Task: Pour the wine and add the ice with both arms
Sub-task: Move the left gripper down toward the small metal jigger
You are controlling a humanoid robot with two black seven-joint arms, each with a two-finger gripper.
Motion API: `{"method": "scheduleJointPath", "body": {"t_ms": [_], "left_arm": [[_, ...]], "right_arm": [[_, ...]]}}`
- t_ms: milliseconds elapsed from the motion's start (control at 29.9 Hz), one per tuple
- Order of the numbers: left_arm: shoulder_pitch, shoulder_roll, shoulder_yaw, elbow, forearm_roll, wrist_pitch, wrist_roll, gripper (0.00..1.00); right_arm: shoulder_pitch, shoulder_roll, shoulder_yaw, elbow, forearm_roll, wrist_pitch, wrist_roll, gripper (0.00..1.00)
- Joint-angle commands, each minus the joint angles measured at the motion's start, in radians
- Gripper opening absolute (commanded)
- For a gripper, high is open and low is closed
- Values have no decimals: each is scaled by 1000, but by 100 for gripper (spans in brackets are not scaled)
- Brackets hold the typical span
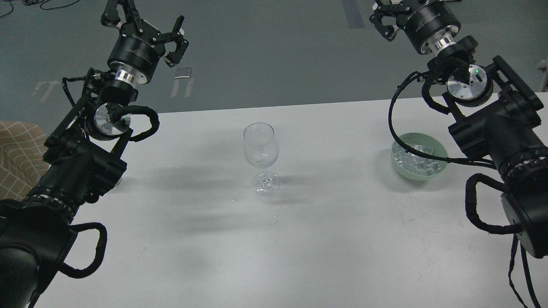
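A clear stemmed wine glass [260,147] stands upright at the middle of the white table [299,239] and looks empty. No wine shows. A pale green bowl [441,150] at the right holds many small clear ice cubes [416,161]; a black cable of my right arm crosses in front of it. My left gripper [145,25] is raised beyond the table's far left edge, open and empty. My right gripper [387,19] is raised high at the top right, above and behind the bowl. Its fingers are splayed, partly cut by the frame's edge, and hold nothing.
A small clear object [118,182] peeks out beside my left forearm on the table's left side, mostly hidden. A tan patterned cloth [17,158] lies off the table's left edge. Grey floor lies beyond the far edge.
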Motion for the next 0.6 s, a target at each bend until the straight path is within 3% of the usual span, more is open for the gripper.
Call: {"method": "scheduleJointPath", "body": {"t_ms": [0, 134, 234, 367, 568], "left_arm": [[-17, -5, 16, -3, 9, 114, 0, 98], [-52, 12, 18, -1, 6, 185, 2, 98], [-46, 29, 20, -4, 12, 170, 3, 98], [-40, 29, 21, -8, 12, 66, 3, 98], [-23, 24, 21, -17, 13, 45, 0, 98]], "right_arm": [[-1, -8, 1, 0, -3, 0, 3, 100], [-2, -8, 1, 0, -3, 0, 3, 100], [-4, -8, -1, 0, -3, 0, 3, 100], [-5, -8, -1, 0, -3, 0, 5, 100], [-5, -8, -1, 0, -2, 0, 6, 100]]}}
